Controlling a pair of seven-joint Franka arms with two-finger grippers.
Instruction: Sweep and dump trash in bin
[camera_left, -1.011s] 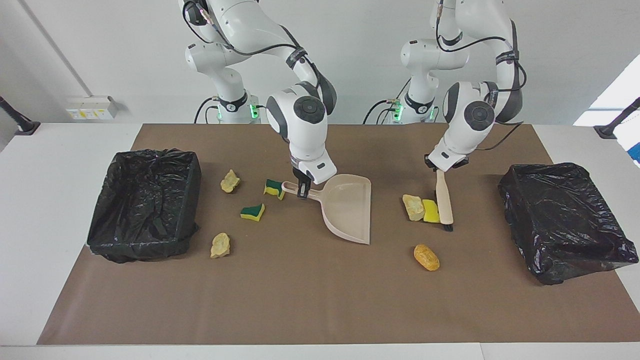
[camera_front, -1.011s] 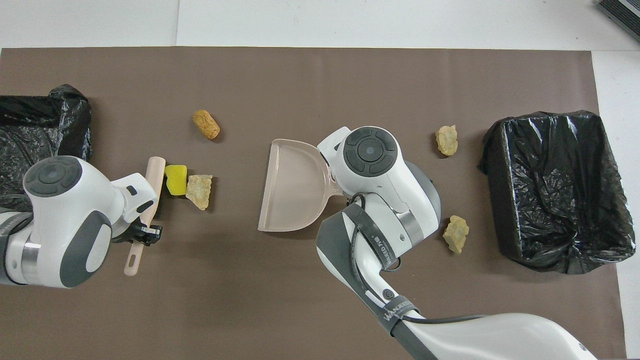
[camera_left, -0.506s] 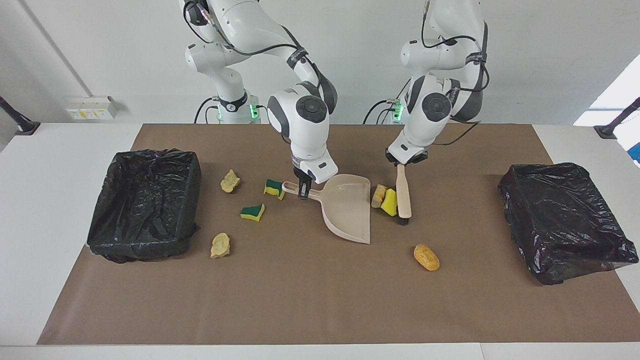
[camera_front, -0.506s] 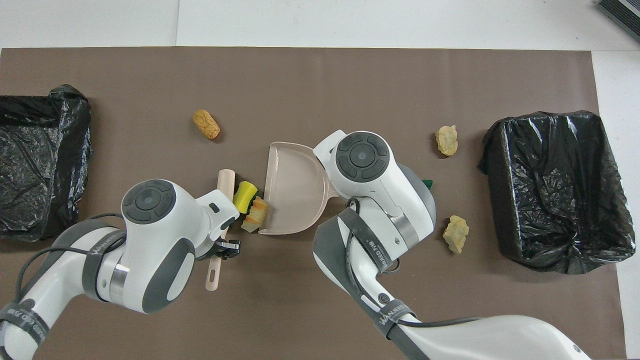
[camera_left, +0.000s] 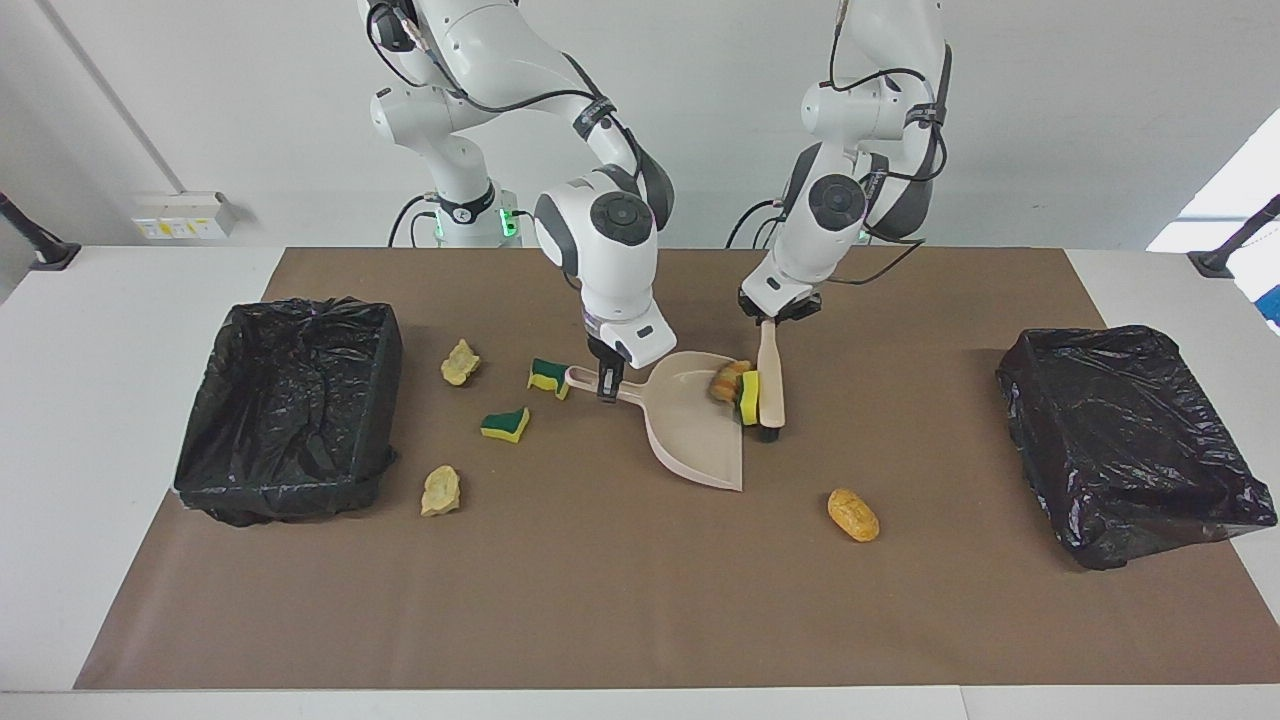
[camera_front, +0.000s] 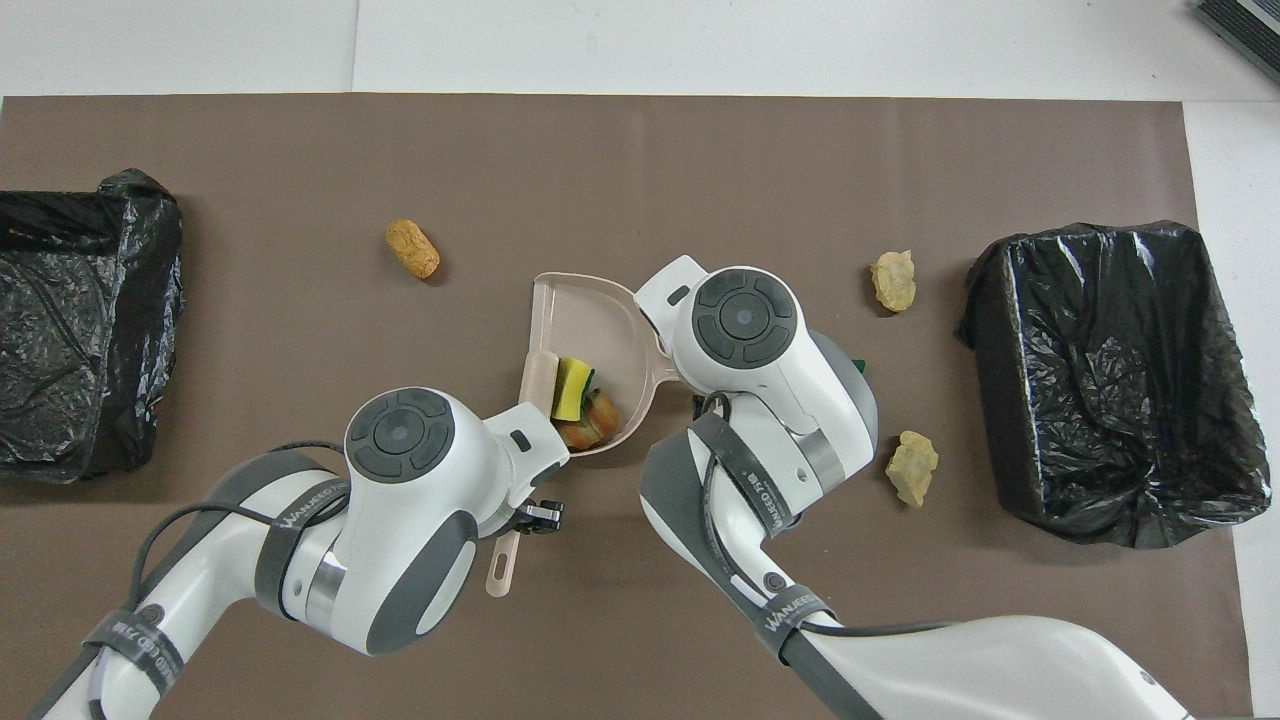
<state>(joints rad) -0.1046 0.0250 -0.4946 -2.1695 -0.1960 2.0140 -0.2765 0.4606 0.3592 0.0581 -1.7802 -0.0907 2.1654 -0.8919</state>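
- facing view: the right gripper (camera_left: 606, 383) is pinched shut on the handle of the beige dustpan (camera_left: 700, 425), which lies on the brown mat (camera_left: 640, 600) at the middle of the table.
- the left gripper (camera_left: 772, 316) is clamped shut on the handle of the hand brush (camera_left: 770, 378); the brush head is set at the dustpan's open edge, toward the left arm's end of the table.
- two pieces of trash, a yellow sponge chunk (camera_left: 749, 397) and a beige wad (camera_left: 725, 380), are seen pressed between the brush and the dustpan, at the pan's mouth.
- an orange-brown lump (camera_left: 853, 514) is seen on the mat, farther from the robots than the brush.
- two green-and-yellow sponge pieces (camera_left: 548, 376) (camera_left: 505, 424) and two pale wads (camera_left: 460, 362) (camera_left: 441, 490) are scattered between the dustpan and the bin (camera_left: 290, 405) at the right arm's end.
- a second black-lined bin (camera_left: 1130, 445) is placed at the left arm's end.
- overhead view: the right gripper is hidden under its own wrist, so its fingertips cannot be told; the dustpan (camera_front: 580, 330) is shown beside it.
- the left gripper (camera_front: 535, 515) is shown gripping the brush handle (camera_front: 503, 565).
- the sponge chunk (camera_front: 570, 388) and the wad (camera_front: 592, 425) are shown inside the pan, just beside the brush head (camera_front: 538, 375).
- the orange-brown lump (camera_front: 412, 248) and two pale wads (camera_front: 893, 280) (camera_front: 911, 467) are seen loose on the mat (camera_front: 640, 150).
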